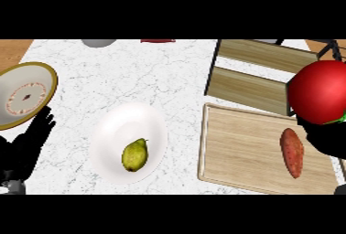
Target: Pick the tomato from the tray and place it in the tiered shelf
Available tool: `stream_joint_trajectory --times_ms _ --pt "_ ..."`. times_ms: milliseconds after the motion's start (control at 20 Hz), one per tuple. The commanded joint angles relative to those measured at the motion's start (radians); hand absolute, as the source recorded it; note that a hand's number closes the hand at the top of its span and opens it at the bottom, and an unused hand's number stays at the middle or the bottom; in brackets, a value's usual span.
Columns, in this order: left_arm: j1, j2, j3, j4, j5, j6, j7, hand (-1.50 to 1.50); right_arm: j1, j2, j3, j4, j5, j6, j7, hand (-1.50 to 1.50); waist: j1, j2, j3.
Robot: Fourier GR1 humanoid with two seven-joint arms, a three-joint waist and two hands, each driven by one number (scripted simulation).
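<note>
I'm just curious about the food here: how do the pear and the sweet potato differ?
The pear is yellow-green and plump; the sweet potato is orange-red, longer and slimmer. The pear lies on a white plate; the sweet potato lies on the wooden tray. Both lie flat, untouched by either hand.

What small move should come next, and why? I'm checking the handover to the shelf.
Probably carry the tomato leftward and away over the tiered shelf before lowering. The right hand holds it raised near the view's right edge, above the tray, beside the shelf's boards rather than over them.
</note>
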Motion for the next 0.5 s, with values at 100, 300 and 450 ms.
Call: stream_joint_trajectory --times_ms 100,300,450 --pt "-0.021 0.017 0.036 0.079 0.011 -0.026 -0.045 0.00 -0.134 -0.091 -0.076 0.134 -0.022 0.109 0.089 1.50 -0.002 0.003 0.000" --pt "-0.044 -0.021 -0.010 0.014 -0.020 0.012 0.016 0.00 -0.223 -0.116 -0.109 0.251 -0.022 0.100 0.079 1.50 0.003 0.003 0.000" --pt "0.000 -0.004 0.002 -0.024 0.009 -0.033 0.016 0.00 -0.236 -0.155 -0.083 0.346 0.062 0.040 0.029 1.50 0.013 0.005 0.000"
